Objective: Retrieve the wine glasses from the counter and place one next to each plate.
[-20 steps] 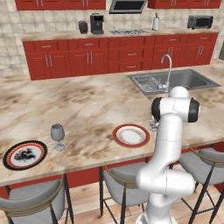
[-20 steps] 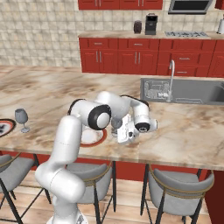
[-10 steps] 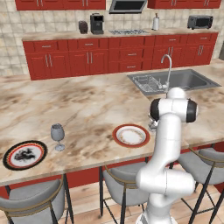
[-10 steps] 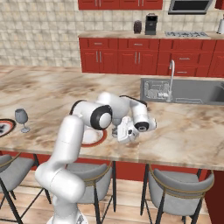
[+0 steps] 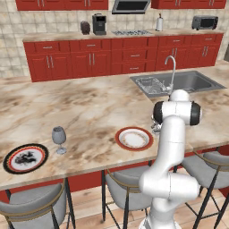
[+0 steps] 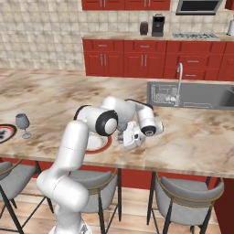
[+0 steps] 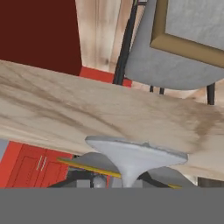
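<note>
- Kitchen with red cabinets: at the back runs the counter (image 5: 58,36) with its hob (image 5: 131,32), and in front lies a marbled island top (image 5: 89,107) with a sink (image 5: 188,80) at its far right.
- Two plates lie near the island's front edge, well apart: a black-rimmed plate (image 5: 25,158) at the left and a red-rimmed plate (image 5: 133,138) nearer the middle.
- One wine glass (image 5: 58,139) stands just right of the black-rimmed plate, apart from it. It is upright, with its long axis vertical: round foot on the stone, thin stem, bowl on top with the mouth up.
- The arm bends low over the island, and the gripper (image 6: 125,136) sits just above the stone at the right of the red-rimmed plate, near the front edge.
- A second wine glass (image 7: 135,153) is right at the gripper. The hand view shows its round foot and the flare of its stem up close.
- That view is rolled over, with a stool (image 7: 183,48) and the floor at its top. The foot faces the marbled band, and the stem runs away from it toward the bottom of the view, so this glass also reads as upright, foot toward the island top.
- Whether the foot touches the stone cannot be told.
- The fingertips are hidden, so I cannot tell whether the jaws clasp the stem or have let go.
</note>
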Tool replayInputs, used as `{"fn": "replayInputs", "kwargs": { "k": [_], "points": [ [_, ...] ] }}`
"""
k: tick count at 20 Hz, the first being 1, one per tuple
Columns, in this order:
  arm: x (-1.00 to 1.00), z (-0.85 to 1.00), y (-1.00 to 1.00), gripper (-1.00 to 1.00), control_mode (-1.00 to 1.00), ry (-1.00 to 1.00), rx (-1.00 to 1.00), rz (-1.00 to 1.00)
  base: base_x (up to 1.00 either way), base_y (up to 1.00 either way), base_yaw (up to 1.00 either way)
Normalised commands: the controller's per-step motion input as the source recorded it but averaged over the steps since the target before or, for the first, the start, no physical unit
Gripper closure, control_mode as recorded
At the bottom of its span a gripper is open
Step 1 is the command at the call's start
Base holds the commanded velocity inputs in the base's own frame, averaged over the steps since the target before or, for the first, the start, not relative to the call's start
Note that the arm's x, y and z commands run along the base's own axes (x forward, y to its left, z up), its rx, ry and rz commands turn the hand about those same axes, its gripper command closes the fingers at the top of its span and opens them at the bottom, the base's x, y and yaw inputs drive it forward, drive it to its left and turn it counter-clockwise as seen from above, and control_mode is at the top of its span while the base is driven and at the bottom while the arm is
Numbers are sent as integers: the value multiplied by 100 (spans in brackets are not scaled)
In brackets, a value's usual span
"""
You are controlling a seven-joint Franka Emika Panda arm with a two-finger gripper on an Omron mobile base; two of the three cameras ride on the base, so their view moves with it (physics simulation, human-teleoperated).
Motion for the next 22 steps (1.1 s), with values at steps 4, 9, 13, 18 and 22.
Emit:
{"fn": "replayInputs", "kwargs": {
  "k": [4,9,13,18,22],
  "points": [
    [0,0,-25,-100,-100,7,2,0,0,0,0],
    [-2,0,-22,-100,-100,7,4,0,0,0,0],
    [-4,0,-34,-100,-100,4,3,0,0,0,0],
    [0,0,-54,-100,-100,0,1,-6,0,0,0],
    [-15,12,-26,-100,-100,-3,3,-14,0,0,0]
  ]
}}
